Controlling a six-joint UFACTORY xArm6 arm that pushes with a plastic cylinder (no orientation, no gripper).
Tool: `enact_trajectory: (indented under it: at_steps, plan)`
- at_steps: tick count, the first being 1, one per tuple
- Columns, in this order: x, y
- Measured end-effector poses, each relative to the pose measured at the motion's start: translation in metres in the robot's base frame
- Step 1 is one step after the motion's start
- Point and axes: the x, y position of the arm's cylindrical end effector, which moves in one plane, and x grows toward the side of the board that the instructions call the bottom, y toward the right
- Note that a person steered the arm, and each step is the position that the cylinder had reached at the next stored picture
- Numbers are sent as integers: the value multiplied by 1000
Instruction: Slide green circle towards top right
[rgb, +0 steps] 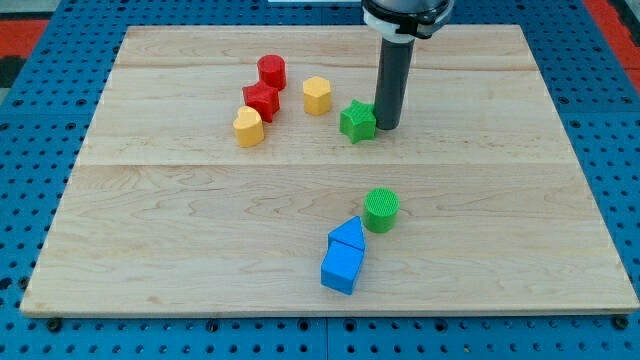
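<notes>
The green circle (381, 209) stands on the wooden board (150, 200), below the middle, touching the upper right of a blue triangle (349, 234). My tip (386, 126) is far above it, at the right side of a green star (357, 121), touching or nearly touching the star. The rod rises from there to the view's top.
A blue cube (341, 267) sits just below the blue triangle. At the upper left of the star are a yellow pentagon-like block (317, 95), a red cylinder (271, 71), a red star (261, 100) and a yellow heart (248, 127). A blue pegboard (40, 120) surrounds the board.
</notes>
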Motion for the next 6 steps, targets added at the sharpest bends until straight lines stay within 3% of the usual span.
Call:
enact_trajectory:
  at_steps: [4, 5, 6]
  plan:
    - [8, -9]
    - [33, 84]
    - [121, 105]
